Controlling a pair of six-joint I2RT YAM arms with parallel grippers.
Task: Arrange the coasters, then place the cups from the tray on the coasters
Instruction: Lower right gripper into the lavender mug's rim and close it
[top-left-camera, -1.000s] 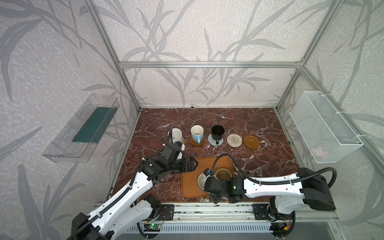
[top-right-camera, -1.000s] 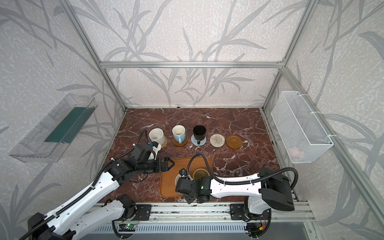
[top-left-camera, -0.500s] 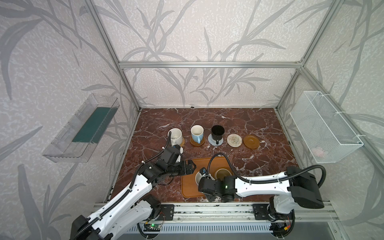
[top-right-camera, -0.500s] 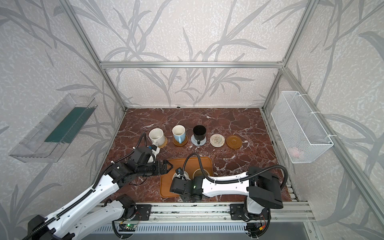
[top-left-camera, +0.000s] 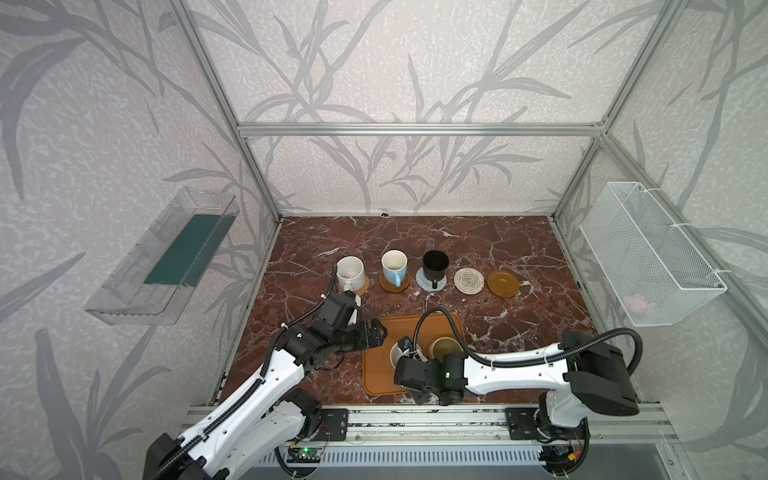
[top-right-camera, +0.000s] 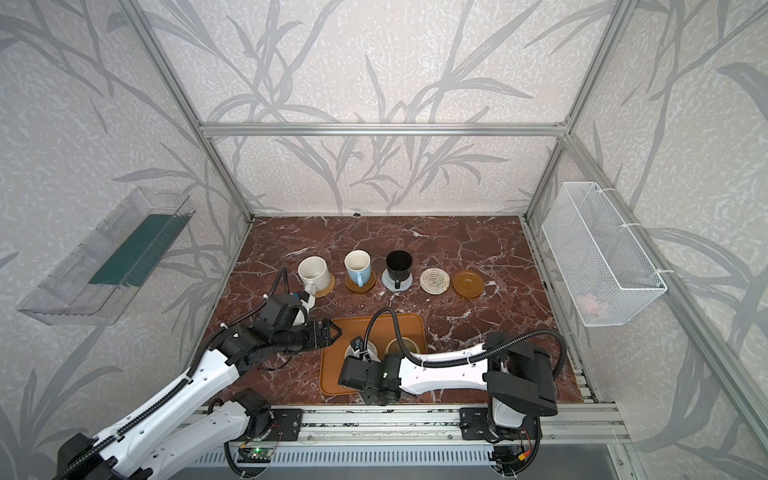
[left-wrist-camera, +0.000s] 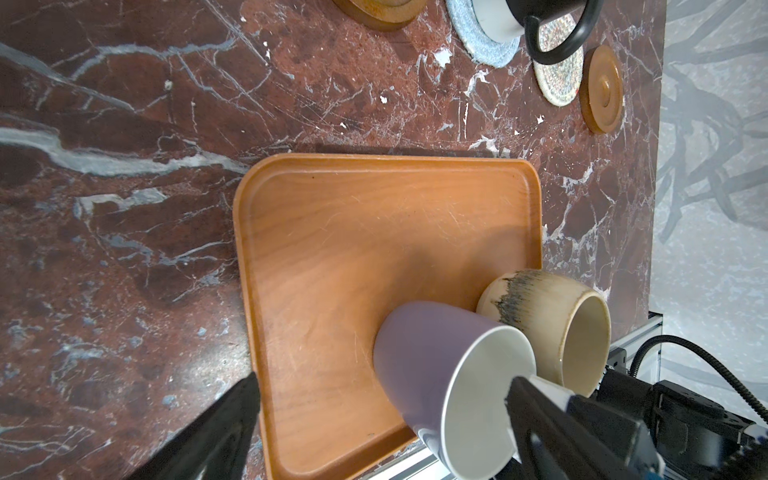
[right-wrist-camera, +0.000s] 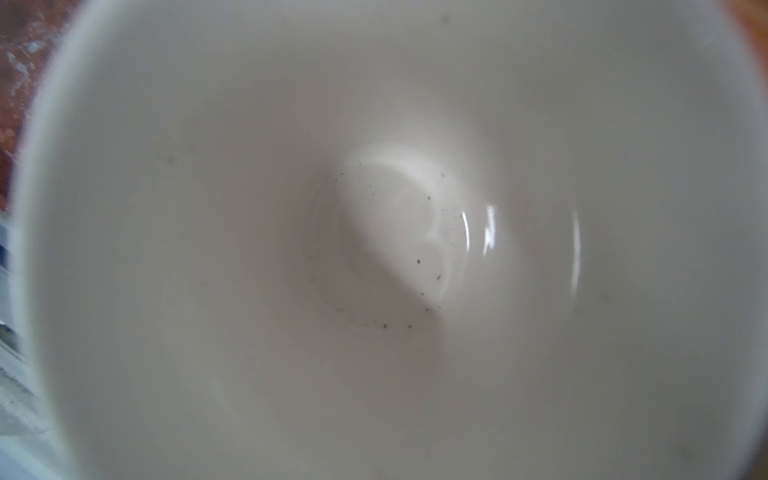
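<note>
1. Red marble tabletop (top-left-camera: 519, 249), walled in by leaf-patterned panels.
2. Left gripper (top-left-camera: 383, 331), jaws spread wide and holding nothing, over the far-left corner of the orange-brown tray (top-left-camera: 376, 380).
3. Right gripper (top-left-camera: 407, 353), reaching in from the right and clenched on the rim of the lavender mug (left-wrist-camera: 419, 345); right wrist view filled with that mug's pale inside.
4. Tray at the near edge of the tabletop, about midway across, with two mugs on it.
5. Lavender mug near the tray's middle, and the cream mug (left-wrist-camera: 536, 299) just beside it on the right.
6. Farther back, in a row from left to right: white mug (top-left-camera: 350, 270) on the tan woven coaster (top-left-camera: 362, 287), light blue mug (top-left-camera: 394, 268) on a brown coaster (top-left-camera: 386, 286), and black mug (top-left-camera: 435, 266) on the grey-blue coaster (top-left-camera: 424, 284).
7. At the row's right end, both bare: cream woven coaster (top-left-camera: 468, 280) and second brown coaster (top-left-camera: 503, 283), just beside each other.
</note>
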